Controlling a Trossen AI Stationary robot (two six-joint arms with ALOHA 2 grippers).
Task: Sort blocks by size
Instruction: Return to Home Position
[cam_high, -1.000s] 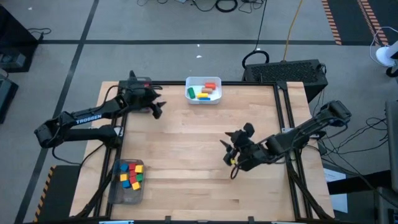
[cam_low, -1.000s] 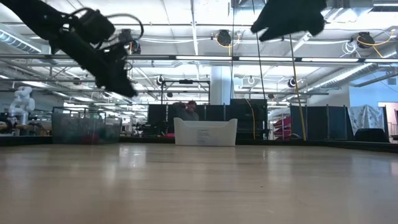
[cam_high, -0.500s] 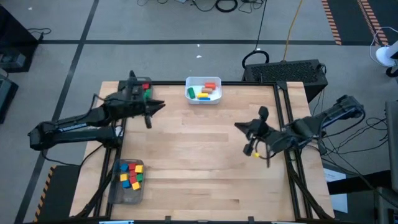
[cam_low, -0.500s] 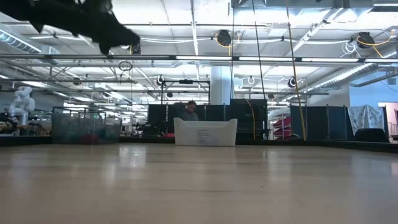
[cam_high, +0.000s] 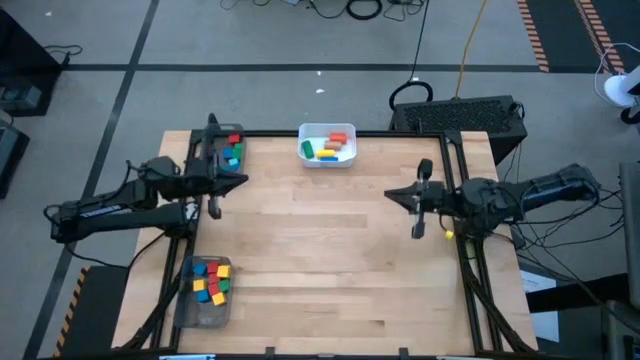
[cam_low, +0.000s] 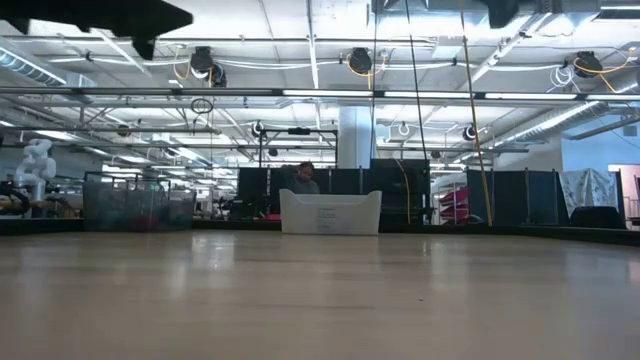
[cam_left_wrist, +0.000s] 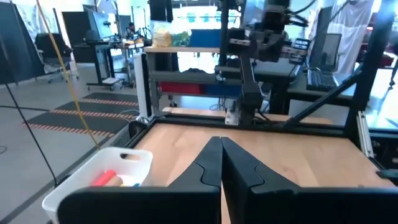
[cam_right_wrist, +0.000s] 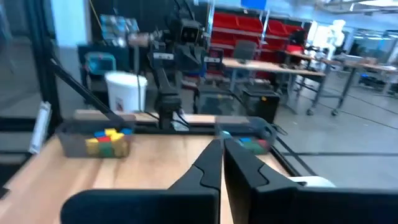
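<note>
The label (cam_low: 328, 213) on the white bin's front is too small to read. At the bench's (cam_high: 320, 270) left edge, a clear tray (cam_high: 200, 313) holds small blocks (cam_high: 208, 282) in yellow, blue, red and green. A far tray (cam_right_wrist: 267, 132) holds more blocks (cam_high: 231, 152). The left claw (cam_left_wrist: 221, 146) hangs nearby, fingers together. The white bin (cam_high: 327, 164) holds longer blocks (cam_high: 330, 148). The right claw (cam_right_wrist: 222, 146), also closed, hangs over the right edge.

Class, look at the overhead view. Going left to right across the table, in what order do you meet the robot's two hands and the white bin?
left hand → white bin → right hand
</note>
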